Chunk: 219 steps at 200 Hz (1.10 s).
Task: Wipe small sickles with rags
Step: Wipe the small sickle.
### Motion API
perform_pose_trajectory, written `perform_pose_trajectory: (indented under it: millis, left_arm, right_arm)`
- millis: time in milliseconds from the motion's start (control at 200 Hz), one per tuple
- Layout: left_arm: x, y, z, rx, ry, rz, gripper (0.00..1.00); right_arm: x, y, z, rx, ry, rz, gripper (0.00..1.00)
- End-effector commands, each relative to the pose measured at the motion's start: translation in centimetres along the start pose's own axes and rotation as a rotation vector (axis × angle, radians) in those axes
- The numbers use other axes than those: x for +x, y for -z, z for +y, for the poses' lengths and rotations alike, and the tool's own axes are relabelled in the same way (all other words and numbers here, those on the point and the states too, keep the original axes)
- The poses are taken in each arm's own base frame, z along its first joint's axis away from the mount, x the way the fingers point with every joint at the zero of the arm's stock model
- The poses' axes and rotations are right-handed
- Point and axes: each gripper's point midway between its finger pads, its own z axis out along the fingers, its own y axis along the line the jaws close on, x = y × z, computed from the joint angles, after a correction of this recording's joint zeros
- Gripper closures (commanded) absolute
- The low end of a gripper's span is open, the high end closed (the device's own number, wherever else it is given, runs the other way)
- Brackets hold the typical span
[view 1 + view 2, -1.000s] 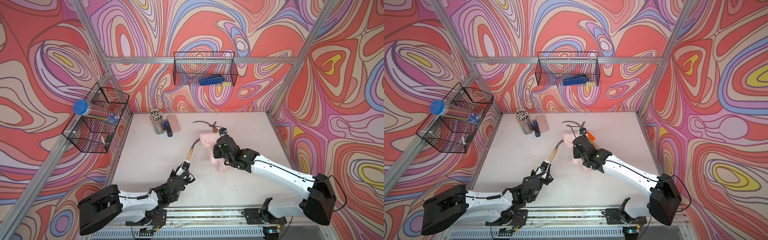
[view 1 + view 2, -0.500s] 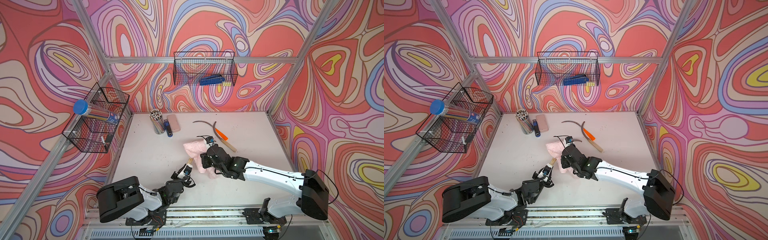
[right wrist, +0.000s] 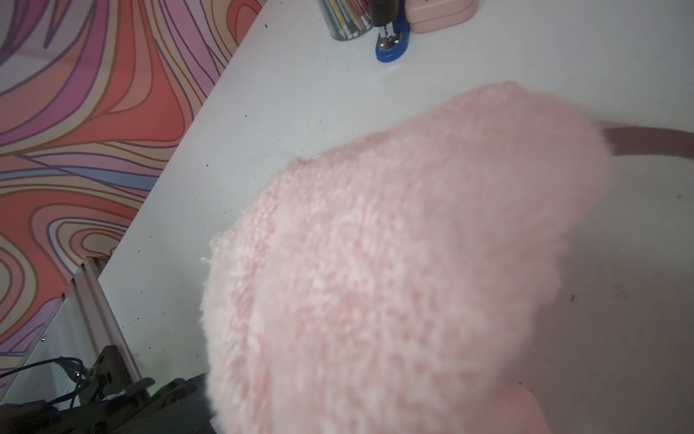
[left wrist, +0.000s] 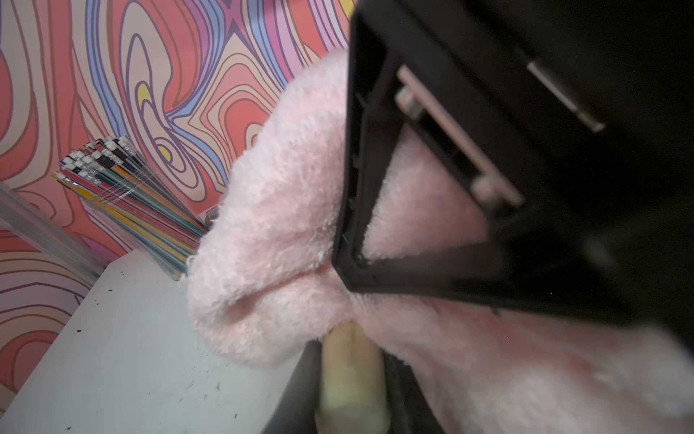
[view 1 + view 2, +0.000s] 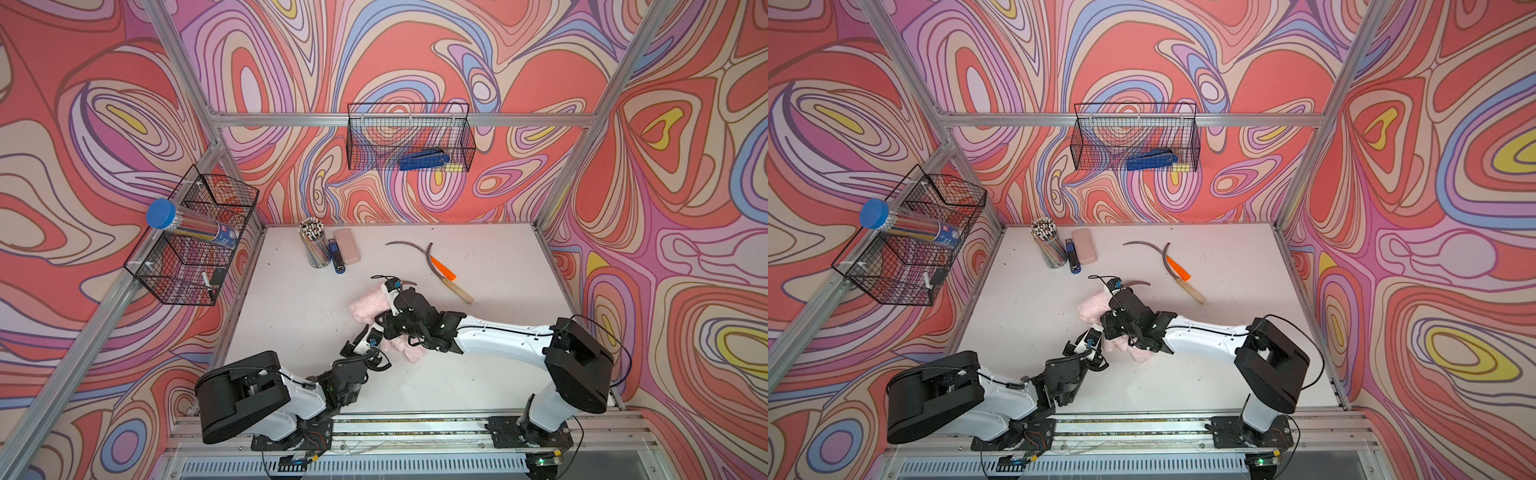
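Nearest us, two arms reach in from the rail along the front edge of the table (image 5: 286, 328), and they meet over its middle. We count three sickles and one rag. The left gripper (image 4: 353, 360) is pinched tight on the pale wooden handle of the held sickle (image 4: 350, 387). The rag (image 5: 368, 307) is soft, fluffy and pale pink, and it is bunched over that handle. The right gripper (image 5: 386, 320) is sunk in the fluff with its jaws pressed together on the cloth. Just beyond the right wrist we see the dark curved blade tip of the held sickle poking out in both top views. Farther back, well apart from the arms, the orange-handled sickle (image 5: 443, 268) and the wooden-handled sickle (image 5: 458, 291) lie flat with their grey blades crossing. Toward the far left corner stand one pencil cup (image 5: 313, 249), one blue stapler (image 5: 337, 261) and one smooth pink case (image 5: 347, 251), close together. The tabletop is white and flecked with dark specks. Two black wire baskets hang above it, the side basket (image 5: 195, 249) holding a blue-capped tube (image 5: 189, 224) and the back basket (image 5: 409, 137) holding a blue tool (image 5: 424, 160). The walls swirl in red, pink, lilac and blue between aluminium posts.
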Motion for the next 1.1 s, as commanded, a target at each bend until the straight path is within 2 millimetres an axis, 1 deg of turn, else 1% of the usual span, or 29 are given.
perform_pose_trajectory:
  millis: [0, 110, 145, 200, 340, 436, 466, 506, 511, 526, 561, 611, 696, 751, 836, 996, 1011, 1041, 1091]
  left_arm:
    - [-3.5, 0.1, 0.1, 0.005, 0.077, -0.113, 1.00]
    - [-3.5, 0.2, 0.6, -0.014, 0.085, -0.112, 1.00]
    - [-3.6, 0.2, 0.7, -0.017, 0.089, -0.114, 1.00]
    - [-3.6, 0.2, 1.1, -0.033, 0.095, -0.114, 1.00]
    - [-3.7, 0.4, 1.7, -0.057, 0.105, -0.116, 1.00]
    - [-3.8, 0.7, 1.9, -0.057, 0.111, -0.124, 1.00]
    - [-3.8, 0.8, 2.0, -0.056, 0.116, -0.127, 1.00]
    - [-3.8, 1.0, 2.1, -0.052, 0.124, -0.132, 1.00]
    - [-3.8, 1.0, 2.2, -0.051, 0.125, -0.132, 1.00]
    - [-3.8, 1.1, 2.2, -0.047, 0.126, -0.134, 1.00]
    - [-3.9, 1.2, 2.2, -0.042, 0.134, -0.136, 1.00]
    - [-3.9, 1.3, 2.3, -0.037, 0.139, -0.132, 1.00]
    - [-3.9, 1.5, 2.4, -0.031, 0.142, -0.124, 1.00]
    - [-4.0, 1.6, 2.5, -0.031, 0.148, -0.125, 1.00]
    - [-3.8, 1.6, 2.5, -0.031, 0.148, -0.115, 1.00]
    - [-3.5, 1.1, 2.7, -0.066, 0.147, -0.074, 1.00]
    - [-3.3, 1.0, 2.6, -0.064, 0.145, -0.060, 1.00]
    - [-2.8, 0.9, 3.0, -0.097, 0.150, -0.027, 1.00]
    - [-2.3, 0.7, 2.6, -0.085, 0.154, 0.008, 1.00]
  right_arm:
    - [1.4, 0.2, 5.8, -0.235, 0.060, 0.042, 1.00]
    - [2.3, 0.4, 6.5, -0.271, 0.063, 0.059, 1.00]
    - [2.6, 0.3, 6.6, -0.272, 0.062, 0.064, 1.00]
    - [2.8, 0.2, 6.0, -0.247, 0.054, 0.064, 1.00]
    - [2.9, -1.3, 3.2, -0.088, 0.049, 0.063, 1.00]
    - [2.1, -2.3, 1.2, 0.015, 0.050, 0.047, 1.00]
    - [1.9, -2.7, 0.7, 0.027, 0.042, 0.048, 1.00]
    - [1.0, -2.8, 0.2, 0.021, 0.027, 0.038, 1.00]
    - [0.9, -2.8, 0.0, 0.021, 0.023, 0.036, 1.00]
    - [1.4, -3.5, -0.8, 0.037, 0.014, 0.053, 1.00]
    - [1.1, -3.9, -2.1, 0.050, -0.011, 0.056, 1.00]
    - [0.4, -4.1, -3.8, 0.063, -0.050, 0.052, 1.00]
    - [-0.9, -3.9, -6.1, 0.094, -0.085, 0.030, 1.00]
    - [-1.6, -3.5, -7.1, 0.130, -0.083, 0.012, 1.00]
    - [-2.2, -3.0, -7.3, 0.133, -0.084, -0.005, 1.00]
    - [-2.3, -3.1, -7.0, 0.122, -0.085, 0.000, 1.00]
    - [-2.3, -3.0, -6.9, 0.117, -0.086, 0.000, 1.00]
    - [-2.2, -2.9, -6.7, 0.108, -0.090, 0.002, 1.00]
    - [-1.9, -2.7, -6.2, 0.104, -0.081, 0.005, 1.00]
